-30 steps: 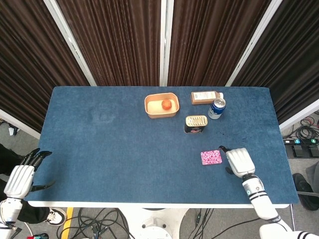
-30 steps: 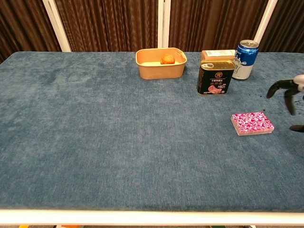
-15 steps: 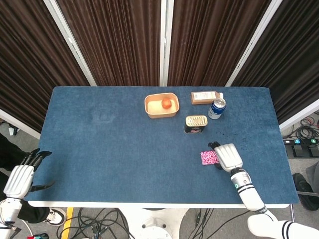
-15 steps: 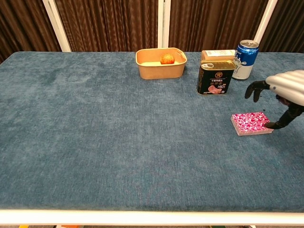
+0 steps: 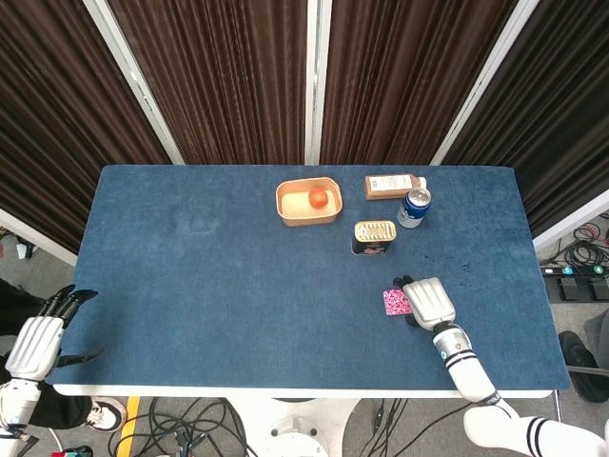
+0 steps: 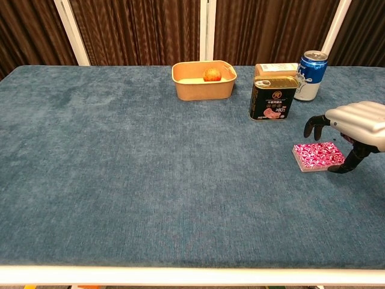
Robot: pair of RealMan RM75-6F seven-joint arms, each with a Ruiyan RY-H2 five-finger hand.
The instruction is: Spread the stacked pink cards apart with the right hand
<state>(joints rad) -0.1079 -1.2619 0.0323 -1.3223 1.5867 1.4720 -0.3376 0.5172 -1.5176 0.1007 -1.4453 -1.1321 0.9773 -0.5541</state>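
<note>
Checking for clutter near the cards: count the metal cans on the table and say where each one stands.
2. The dark tin stands beyond the pink cards; the blue can stands behind it to the right, beside a box. None seems hidden.

A blue surface (image 5: pixel 219 276) is seen from above, backed by dark curtains. Toward its 3 o'clock side, the stacked pink cards (image 5: pixel 395 302) are partly covered by the right hand (image 5: pixel 428 301), which is laid palm down over their 3 o'clock side. At 12 o'clock of the cards, a dark tin (image 5: pixel 374 237) is placed, with a blue can (image 5: pixel 414 207) and a brown box (image 5: pixel 394 186) beyond it. An orange fruit (image 5: pixel 318 198) is held in a tan tray (image 5: pixel 308 202). The left hand (image 5: pixel 40 335) is positioned off the surface at 8 o'clock, fingers apart.
</note>
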